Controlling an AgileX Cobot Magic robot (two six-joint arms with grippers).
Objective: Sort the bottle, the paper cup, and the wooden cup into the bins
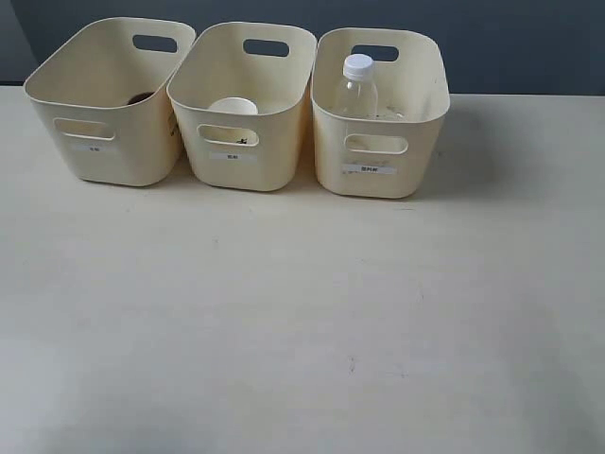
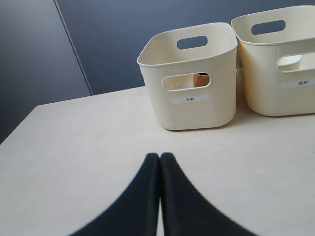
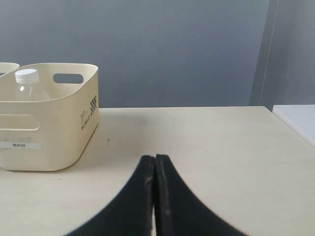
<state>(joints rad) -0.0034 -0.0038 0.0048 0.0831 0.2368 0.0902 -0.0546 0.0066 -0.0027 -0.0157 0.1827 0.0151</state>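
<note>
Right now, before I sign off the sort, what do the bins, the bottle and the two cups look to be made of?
Bins: cream plastic, smooth with a soft sheen and moulded rounded corners.
Bottle: clear plastic with a see-through wall; opaque white cap.
Paper cup: likely paper, going by its matte white rim.
Wooden cup: only a dark brown sliver shows, so the material is unclear.

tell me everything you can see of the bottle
The bottle is small and made of clear plastic, with a white ribbed screw cap and no label showing. It stands upright inside the rightmost bin of the exterior view, towards that bin's left side. The bin's front wall hides its lower part, so what its base rests on cannot be seen. Nothing touches the part that shows.
</note>
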